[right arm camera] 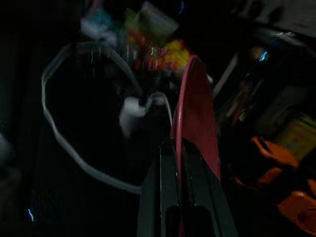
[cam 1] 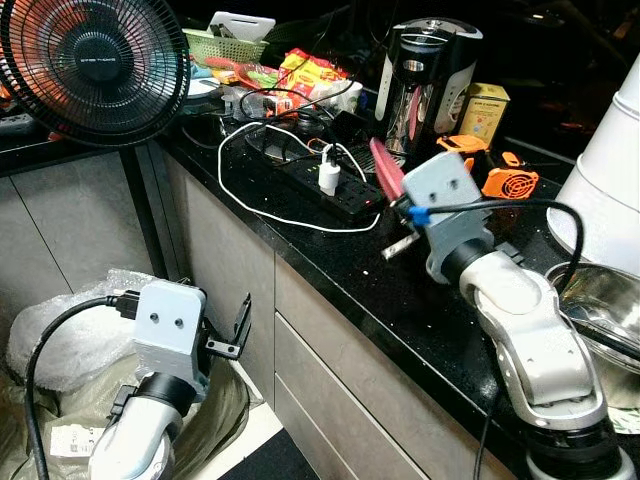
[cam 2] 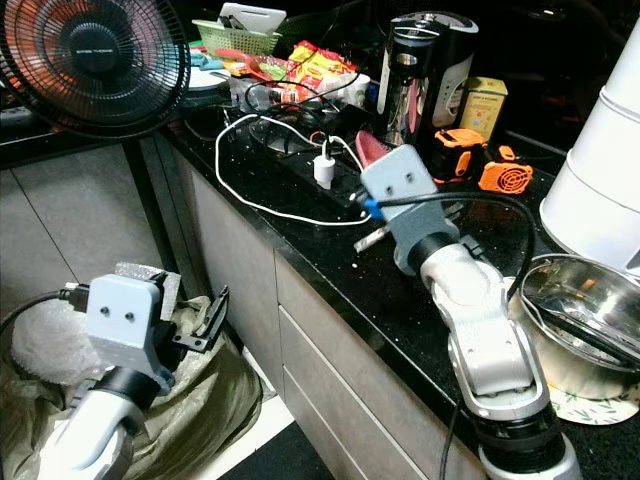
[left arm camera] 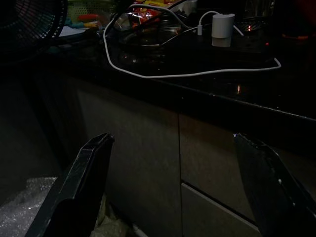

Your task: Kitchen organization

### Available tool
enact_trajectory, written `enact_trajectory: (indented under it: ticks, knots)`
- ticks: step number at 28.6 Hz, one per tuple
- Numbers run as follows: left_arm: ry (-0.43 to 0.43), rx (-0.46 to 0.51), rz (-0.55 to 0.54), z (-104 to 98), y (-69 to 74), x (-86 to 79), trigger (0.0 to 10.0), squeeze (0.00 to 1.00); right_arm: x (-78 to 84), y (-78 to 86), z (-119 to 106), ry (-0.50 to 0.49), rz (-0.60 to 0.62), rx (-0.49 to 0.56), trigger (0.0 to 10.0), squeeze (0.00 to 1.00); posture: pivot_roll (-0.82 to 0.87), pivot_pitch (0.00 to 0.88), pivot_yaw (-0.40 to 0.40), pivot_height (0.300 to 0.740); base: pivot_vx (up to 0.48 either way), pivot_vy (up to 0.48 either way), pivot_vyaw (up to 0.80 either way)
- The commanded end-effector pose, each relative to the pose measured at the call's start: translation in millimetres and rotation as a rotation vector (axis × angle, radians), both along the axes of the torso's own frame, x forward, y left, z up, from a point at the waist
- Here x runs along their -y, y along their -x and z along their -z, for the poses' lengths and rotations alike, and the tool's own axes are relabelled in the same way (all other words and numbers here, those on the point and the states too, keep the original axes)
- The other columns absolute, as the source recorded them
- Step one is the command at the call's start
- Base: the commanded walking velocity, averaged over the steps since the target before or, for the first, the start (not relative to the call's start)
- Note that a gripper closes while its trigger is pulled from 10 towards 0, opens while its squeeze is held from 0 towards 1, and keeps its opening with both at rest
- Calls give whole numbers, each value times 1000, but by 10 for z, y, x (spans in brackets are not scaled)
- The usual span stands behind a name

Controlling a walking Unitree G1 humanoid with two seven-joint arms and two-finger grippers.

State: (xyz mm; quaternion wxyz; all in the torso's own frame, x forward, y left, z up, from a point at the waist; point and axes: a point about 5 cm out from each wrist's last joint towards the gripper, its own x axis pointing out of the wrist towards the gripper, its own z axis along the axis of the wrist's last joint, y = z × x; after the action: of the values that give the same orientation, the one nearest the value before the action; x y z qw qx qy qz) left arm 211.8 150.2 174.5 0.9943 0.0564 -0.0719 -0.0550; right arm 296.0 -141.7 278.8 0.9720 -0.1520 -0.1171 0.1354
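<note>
1. A black fan (cam 1: 95,65) stands at the far left; its hub badge carries writing too small to read.
2. Below it, on the floor beside the grey cabinets (cam 1: 330,360), a sack (cam 2: 195,400) holds bubble wrap (cam 1: 65,335). The left gripper (cam 1: 232,335) hangs just over the sack, in front of the cabinet fronts, with its two black fingers (left arm camera: 79,182) spread wide and nothing between them.
3. At the back of the black counter (cam 1: 400,300) a green basket (cam 1: 225,45) carries a white item I cannot identify. Just right of it lie colourful snack packets (cam 1: 305,70); their print is unreadable.
4. A white cable (cam 1: 270,205) loops across the counter to a white charger (cam 1: 329,178) plugged into a black power strip (cam 1: 320,180).
5. The right gripper (right arm camera: 180,148) is over the counter just beside the power strip, its fingers pinched together on a pink plate (cam 1: 386,168) that stands up from them.
6. Behind it stands a black-and-chrome kettle (cam 1: 425,85), then a yellow box (cam 1: 484,108) with illegible print, and orange tools (cam 1: 495,170).
7. At the far right a steel bowl (cam 2: 580,330) holds a metal utensil and sits on a patterned mat (cam 2: 590,405), beside a white appliance (cam 1: 610,170).
</note>
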Motion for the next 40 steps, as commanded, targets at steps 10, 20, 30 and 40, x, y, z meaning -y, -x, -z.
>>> enact_trajectory:
  ticks: [10,20,30,40]
  knots:
    - [-2,-11,10,8,-9,5,10000,0,-76,192,-308,-638,-355,119,10000,0,63,0,-34,740,0,0,0]
    - [-9,-9,10,5,-7,2,10000,0,-42,206,-334,-627,-340,136,10000,0,64,0,-32,740,0,0,0]
    - [-7,-8,13,5,-8,11,10000,0,13,234,-494,-740,-404,178,10000,0,64,0,-34,740,0,0,0]
    - [6,-27,0,25,-13,-4,10000,0,-6,234,-496,-733,-408,163,10000,0,65,0,-34,740,-52,0,0]
